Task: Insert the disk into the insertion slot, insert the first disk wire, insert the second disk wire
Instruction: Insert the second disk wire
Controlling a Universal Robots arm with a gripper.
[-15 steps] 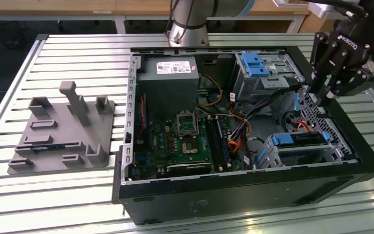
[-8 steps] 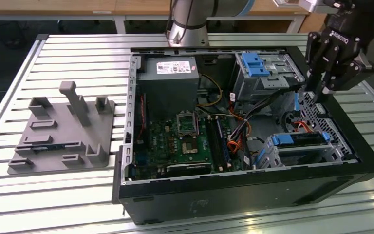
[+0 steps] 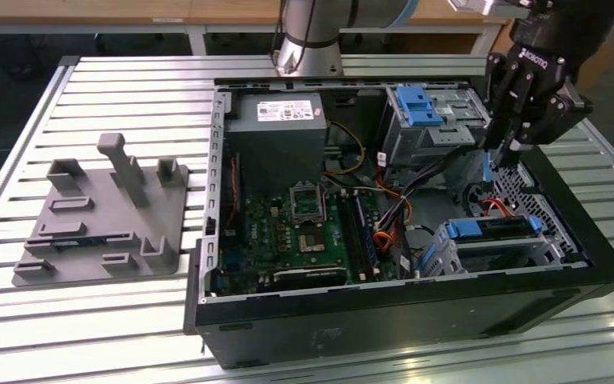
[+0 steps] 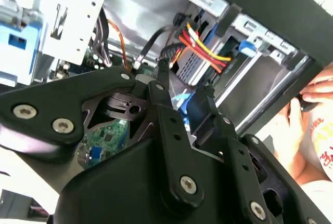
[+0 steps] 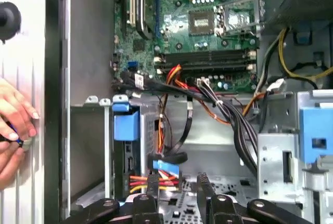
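Open tower case is sitting on a slatted metal counter, with wood-topped tables running along the back of the room. Counting: one arm, one claw, one grey peg fixture at frame left. Two blue-fronted bays are sitting inside the case: a taller cage with a blue bracket at upper right, and the disk at lower right. The disk is already sitting in the insertion slot, blue carrier facing the board. A red cable is curling just above it. The claw is hanging over the case's right side, between the two bays, up-frame of the disk and apart from it. A blue connector is showing right at the claw's tip in both wrist views; I can't tell whether the claw is clamping it or just standing narrow. A person's hand is resting on the counter just beside the case wall.
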